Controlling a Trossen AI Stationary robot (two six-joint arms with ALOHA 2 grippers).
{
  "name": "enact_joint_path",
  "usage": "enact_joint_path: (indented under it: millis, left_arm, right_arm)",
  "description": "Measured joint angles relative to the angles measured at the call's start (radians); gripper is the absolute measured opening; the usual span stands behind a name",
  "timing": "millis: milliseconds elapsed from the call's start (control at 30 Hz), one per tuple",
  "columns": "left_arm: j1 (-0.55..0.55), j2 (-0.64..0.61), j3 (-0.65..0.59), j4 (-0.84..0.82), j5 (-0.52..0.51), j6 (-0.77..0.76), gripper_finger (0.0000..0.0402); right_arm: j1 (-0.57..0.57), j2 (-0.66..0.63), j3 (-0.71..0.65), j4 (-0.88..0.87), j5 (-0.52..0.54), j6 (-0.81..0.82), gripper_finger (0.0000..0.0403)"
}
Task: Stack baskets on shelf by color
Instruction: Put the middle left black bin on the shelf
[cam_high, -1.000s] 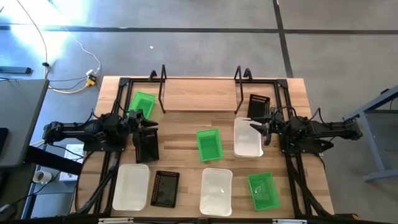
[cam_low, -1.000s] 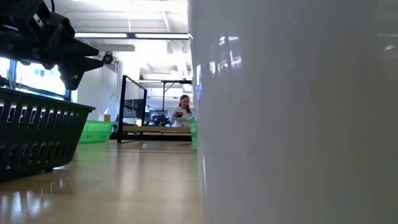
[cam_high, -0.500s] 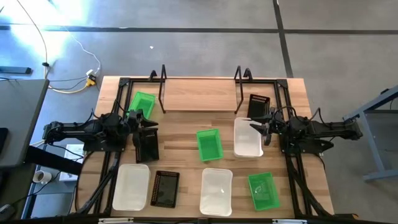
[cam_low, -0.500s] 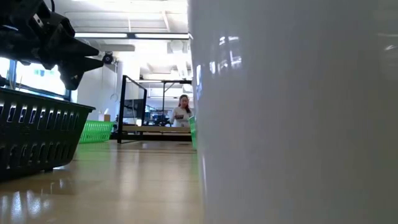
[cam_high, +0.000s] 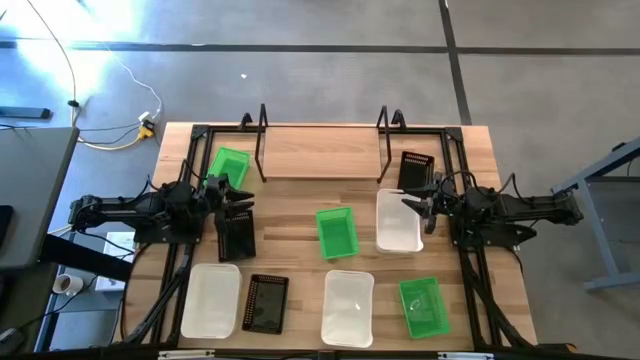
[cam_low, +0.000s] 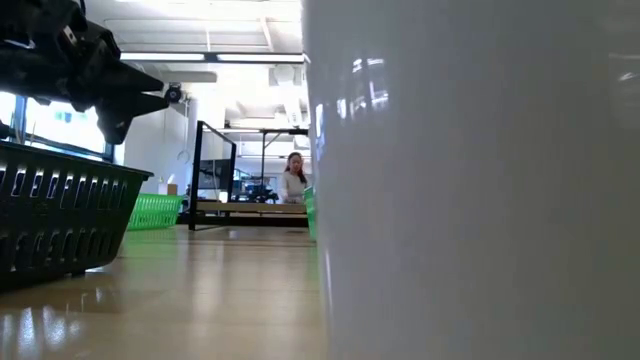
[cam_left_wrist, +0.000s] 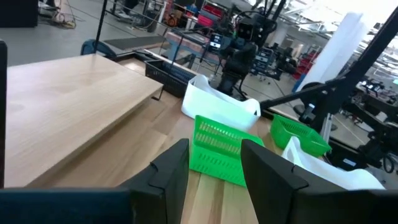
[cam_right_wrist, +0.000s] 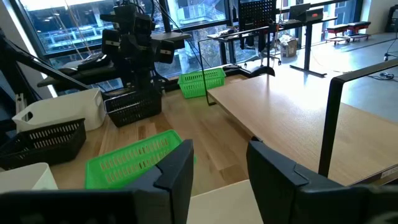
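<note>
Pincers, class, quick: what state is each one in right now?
Left pincer: open, holding nothing, above a black basket.
Right pincer: open, holding nothing, over a white basket.

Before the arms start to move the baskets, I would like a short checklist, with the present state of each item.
1. Shelf board free for stacking: ok, nothing lies on it.
2. Left end effector open and holding nothing: ok.
3. Right end effector open and holding nothing: ok.
4. Baskets already sorted by color: not ok; green basket, white basket and black basket lie scattered on the table.
5. Black basket by the left arm upright: cannot tell.
6. Table clear of people: ok; one person is far behind.
</note>
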Motion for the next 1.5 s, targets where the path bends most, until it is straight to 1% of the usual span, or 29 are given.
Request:
enact_joint_path:
  millis: [167, 267, 400, 500, 600, 700, 800, 933, 1033, 1167, 1333, 1500]
  left_arm:
    - [0.0, 0.0, 0.0, 0.015, 0.034, -0.019, 0.0136]
    - [0.0, 0.0, 0.0, 0.038, 0.023, -0.117, 0.0136]
    - [0.0, 0.0, 0.0, 0.132, -0.006, -0.268, 0.0135]
    - [0.0, 0.0, 0.0, 0.228, -0.042, -0.306, 0.0135]
    - [0.0, 0.0, 0.0, 0.303, -0.089, -0.301, 0.0135]
    - [0.0, 0.0, 0.029, 0.306, -0.129, -0.273, 0.0135]
    - [0.0, 0.018, 0.091, 0.304, -0.141, -0.251, 0.0135]
    - [0.0, 0.076, 0.201, 0.286, -0.141, -0.158, 0.0135]
    - [0.0, 0.147, 0.303, 0.2, -0.145, -0.092, 0.0136]
    - [0.0, 0.263, 0.463, -0.008, -0.14, -0.056, 0.0135]
    - [-0.001, 0.409, 0.654, -0.29, -0.093, -0.047, 0.0135]
    - [-0.002, 0.533, 0.808, -0.453, -0.016, -0.064, 0.0135]
  right_arm:
    - [0.0, 0.0, 0.0, 0.0, 0.0, 0.0, 0.0133]
    - [0.0, 0.0, 0.0, 0.0, 0.0, 0.0, 0.0133]
    - [0.0, 0.0, 0.0, 0.0, 0.0, 0.0, 0.0133]
    - [0.0, 0.0, 0.0, 0.0, 0.0, 0.0, 0.0133]
    - [0.0, 0.0, 0.0, 0.0, 0.0, 0.0, 0.0133]
    - [0.0, 0.0, 0.0, 0.0, 0.0, 0.0, 0.0133]
    - [0.0, 0.0, 0.0, 0.0, 0.0, 0.0, 0.0133]
    - [0.0, 0.0, 0.0, 0.0, 0.0, 0.0, 0.0133]
    - [0.0, 0.0, 0.0, 0.0, 0.0, 0.0, 0.0133]
    - [0.0, 0.0, 0.0, 0.0, 0.0, 0.0, 0.0133]
    - [0.0, 0.0, 0.0, 0.0, 0.0, 0.0, 0.0133]
    - [0.0, 0.0, 0.0, 0.0, 0.0, 0.0, 0.0133]
